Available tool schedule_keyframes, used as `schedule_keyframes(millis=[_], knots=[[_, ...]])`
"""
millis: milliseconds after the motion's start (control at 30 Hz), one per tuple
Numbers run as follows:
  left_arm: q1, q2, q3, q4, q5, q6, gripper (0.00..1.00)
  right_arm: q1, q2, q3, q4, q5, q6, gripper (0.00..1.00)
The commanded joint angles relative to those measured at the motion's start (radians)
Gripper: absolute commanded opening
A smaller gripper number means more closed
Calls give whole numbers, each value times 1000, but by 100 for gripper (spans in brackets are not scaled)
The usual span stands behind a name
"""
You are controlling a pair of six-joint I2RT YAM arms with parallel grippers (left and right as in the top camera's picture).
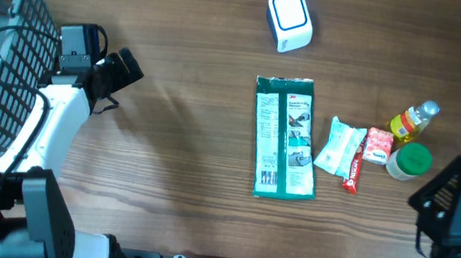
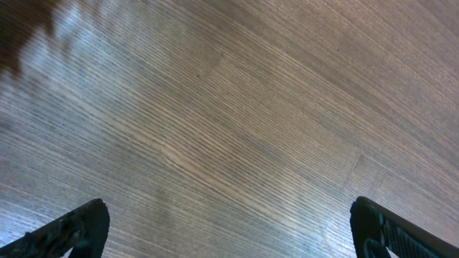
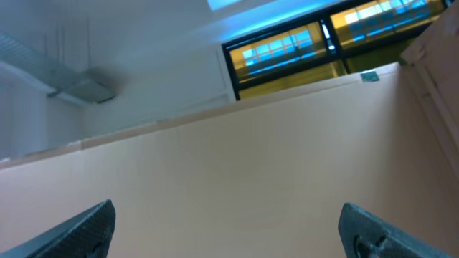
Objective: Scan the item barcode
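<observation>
lying flat mid-table, the green package (image 1: 285, 138) sits apart from the white scanner (image 1: 290, 19) at the far edge. a white sachet (image 1: 339, 146), red packet (image 1: 377, 145), yellow bottle (image 1: 413, 120) and green-lidded jar (image 1: 409, 161) cluster to its right. the left gripper (image 2: 229, 226) hangs over bare wood near the basket (image 1: 2, 48), jaws spread wide, empty. the right gripper (image 3: 226, 226), beyond the jar, is equally spread, holding nothing.

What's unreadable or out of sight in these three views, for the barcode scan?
Overhead: any barcode on the green packet; print too small.
Overhead: labels on the white sachet and bottle; too small.
Overhead: basket cut off by the left edge.
Left wrist: only bare table; no items in frame.
Right wrist: aimed at a wall; table out of view.
</observation>
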Motion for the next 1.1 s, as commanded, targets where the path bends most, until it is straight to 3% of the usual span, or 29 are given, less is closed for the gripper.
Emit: schedule_keyframes(millis=[0, 500, 633, 800, 1067], knots=[[4, -13, 14, 2, -10, 2, 100, -30, -116, -166, 29, -80, -5, 100], [4, -13, 14, 2, -10, 2, 100, -45, -169, -540, 37, -113, 38, 100], [4, -13, 14, 2, -10, 2, 100, -44, -169, -539, -87, -119, 30, 100], [4, -13, 14, 2, -10, 2, 100, -45, -169, -539, -289, -200, -87, 100], [4, -13, 14, 2, -10, 2, 100, -44, -167, -539, -331, -224, -148, 100]])
